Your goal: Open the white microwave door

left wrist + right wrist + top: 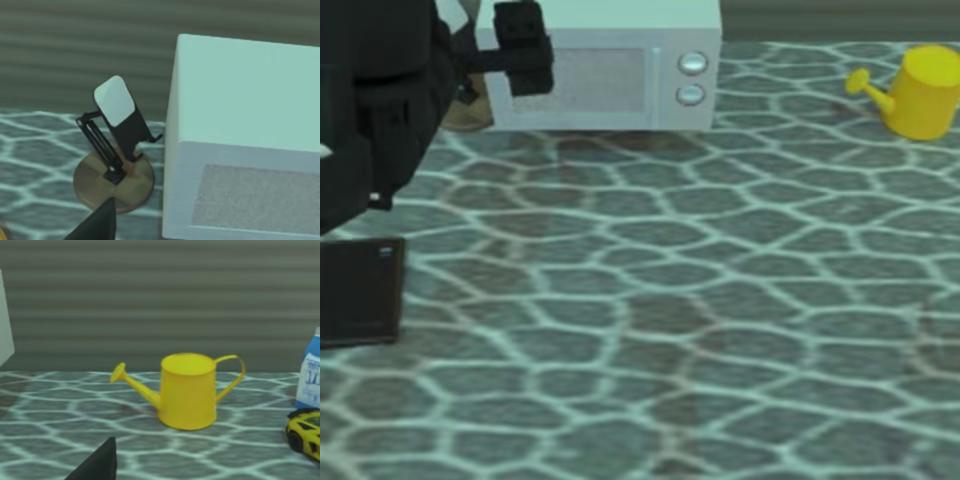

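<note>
The white microwave stands at the table's back, left of centre. Its door, with the grey speckled window, lies flush with the front, and two silver knobs sit to its right. My left gripper hovers just in front of the door's left edge, open and holding nothing. In the left wrist view the microwave fills the right side, its door is shut, and one dark fingertip shows beside it. My right arm is out of the top view; one of its fingers shows, with nothing held.
A phone stand on a round wooden base stands close to the microwave's left side. A yellow watering can is at the back right, with a blue milk carton and a yellow toy car near it. A flat black object lies at the left edge.
</note>
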